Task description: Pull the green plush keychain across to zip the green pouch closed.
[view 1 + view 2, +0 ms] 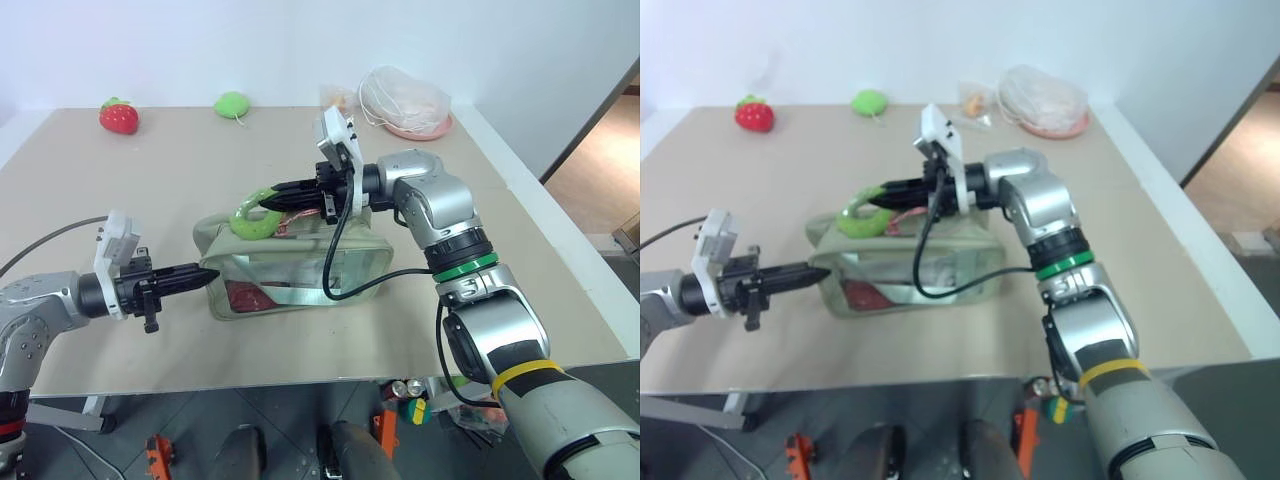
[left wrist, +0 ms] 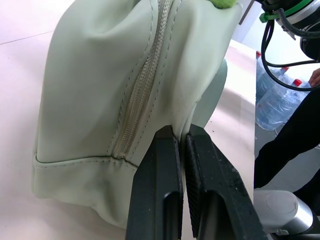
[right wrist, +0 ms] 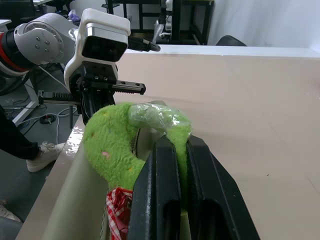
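Note:
The green pouch (image 1: 290,265) lies on the table, its clear front panel facing me. My left gripper (image 1: 205,277) is shut on the fabric at the pouch's left end (image 2: 170,95), beside the zipper. The green plush keychain (image 1: 255,215), a fuzzy lime ring with a red-and-white cord (image 3: 117,210), sits on top of the pouch near its left part. My right gripper (image 1: 262,198) reaches in from the right, level over the pouch, and is shut on the ring (image 3: 112,150).
A red strawberry plush (image 1: 118,117) and a solid green plush (image 1: 233,104) lie at the table's far edge. At the far right a white net bag rests on a pink dish (image 1: 412,130). A person's dark-clothed legs (image 2: 292,135) stand beside the table.

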